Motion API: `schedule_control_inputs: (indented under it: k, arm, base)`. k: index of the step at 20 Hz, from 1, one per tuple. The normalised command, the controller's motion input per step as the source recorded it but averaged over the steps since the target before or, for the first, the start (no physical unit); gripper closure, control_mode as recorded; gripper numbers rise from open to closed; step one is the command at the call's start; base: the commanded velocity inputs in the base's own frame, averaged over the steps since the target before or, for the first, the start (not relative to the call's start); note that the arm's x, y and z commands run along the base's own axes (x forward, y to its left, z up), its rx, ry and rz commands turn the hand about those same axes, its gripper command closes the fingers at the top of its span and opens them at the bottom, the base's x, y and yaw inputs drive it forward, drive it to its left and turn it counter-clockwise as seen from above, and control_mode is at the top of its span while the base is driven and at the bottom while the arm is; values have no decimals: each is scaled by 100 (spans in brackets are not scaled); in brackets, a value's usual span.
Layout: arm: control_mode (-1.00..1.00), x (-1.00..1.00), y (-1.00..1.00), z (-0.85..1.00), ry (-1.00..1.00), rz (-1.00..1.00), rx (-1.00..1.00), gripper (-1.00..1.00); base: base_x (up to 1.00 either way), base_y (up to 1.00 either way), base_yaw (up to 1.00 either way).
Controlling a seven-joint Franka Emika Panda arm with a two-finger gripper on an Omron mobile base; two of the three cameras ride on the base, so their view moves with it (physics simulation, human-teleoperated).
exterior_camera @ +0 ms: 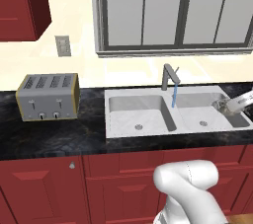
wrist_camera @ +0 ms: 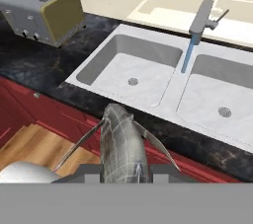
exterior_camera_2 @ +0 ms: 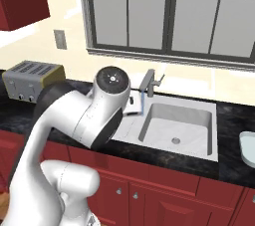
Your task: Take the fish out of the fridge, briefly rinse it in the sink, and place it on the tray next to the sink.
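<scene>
From our left, a silver four-slot toaster (exterior_camera: 48, 96) sits on the black stone counter (exterior_camera: 59, 136), well apart from the double-basin sink (exterior_camera: 148, 124). At the sink's back rim the grey angular faucet (exterior_camera: 169, 77) runs a thin blue stream of water (exterior_camera: 173, 95) down toward the divider between the two basins. Behind it a large paned window (exterior_camera: 173, 11) fills the wall, and red cabinets (exterior_camera: 44, 188) line the front below the counter. Our white arm (exterior_camera_2: 84, 115) rises in the foreground of the right base view. In the hand view our gripper (wrist_camera: 122, 171) is clamped narrowly on the fish (wrist_camera: 122, 144), a grey-silver body held between the fingertips with its thin fins spread to both sides, hanging in front of the counter edge short of the left basin. At far right, a pale tray (exterior_camera_2: 247, 148) lies on the counter beside the sink.
</scene>
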Motion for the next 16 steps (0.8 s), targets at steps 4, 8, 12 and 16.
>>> schedule_control_inputs:
  k: [4, 8, 12, 16]
  arm:
    - [-100, 23, 0, -21, -8, 4, 2, 100]
    - [-100, 52, -7, -6, -5, 5, 3, 100]
    - [-100, 26, -18, -25, 0, 16, 1, 100]
    - [-100, 26, -10, -41, -2, 18, 0, 100]
  base:
    - [0, 0, 0]
    - [0, 0, 0]
    - [0, 0, 0]
    - [0, 0, 0]
